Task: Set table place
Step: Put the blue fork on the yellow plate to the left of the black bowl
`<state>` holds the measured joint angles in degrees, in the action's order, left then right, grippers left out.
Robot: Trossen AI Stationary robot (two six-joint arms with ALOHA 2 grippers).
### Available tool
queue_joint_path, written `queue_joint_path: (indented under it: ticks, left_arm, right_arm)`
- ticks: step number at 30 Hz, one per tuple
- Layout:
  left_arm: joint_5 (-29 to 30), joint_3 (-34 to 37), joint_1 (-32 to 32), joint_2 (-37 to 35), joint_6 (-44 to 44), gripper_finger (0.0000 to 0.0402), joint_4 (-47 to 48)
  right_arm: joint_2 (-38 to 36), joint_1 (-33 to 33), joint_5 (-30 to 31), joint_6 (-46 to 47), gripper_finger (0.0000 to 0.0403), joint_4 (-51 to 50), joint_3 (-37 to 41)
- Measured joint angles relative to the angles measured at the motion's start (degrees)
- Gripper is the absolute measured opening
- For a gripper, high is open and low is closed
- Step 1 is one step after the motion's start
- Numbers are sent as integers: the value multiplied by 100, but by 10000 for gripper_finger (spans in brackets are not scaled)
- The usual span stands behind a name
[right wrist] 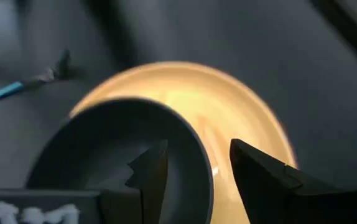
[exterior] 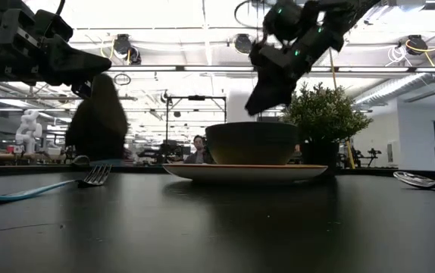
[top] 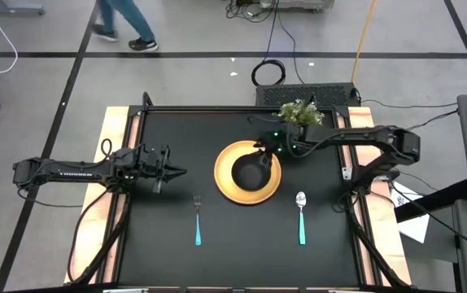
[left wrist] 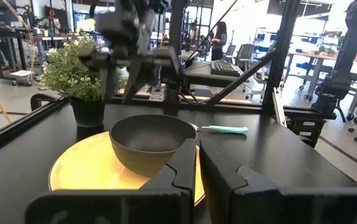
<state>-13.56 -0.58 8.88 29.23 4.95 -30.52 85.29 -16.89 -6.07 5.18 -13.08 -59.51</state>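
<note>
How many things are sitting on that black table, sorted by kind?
Plates: 1, the yellow plate
Bowls: 1, the black bowl on the plate
Forks: 1, the fork
Spoons: 1, the spoon
Potted plants: 1, the potted plant
Total: 5
</note>
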Motion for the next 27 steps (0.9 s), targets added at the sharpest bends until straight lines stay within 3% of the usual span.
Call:
queue_joint_path:
  ticks: [5,11,20,25,27]
  left_arm:
    - [0,0,0,0,-2,26,9]
    - [2,0,0,-1,-39,26,39]
    - [20,0,2,0,-42,26,35]
    - [20,-2,2,-2,-33,26,35]
    - [20,0,2,0,-31,26,35]
  right_arm:
    - [-463,188,-15,-717,132,206,151]
    - [-889,272,-189,-870,15,1144,817]
    - [-1009,225,-344,-601,2,1295,1150]
    - [-1063,246,-1563,-790,1,1606,1154]
    - [-1099,287,-1692,-792,0,1742,1152]
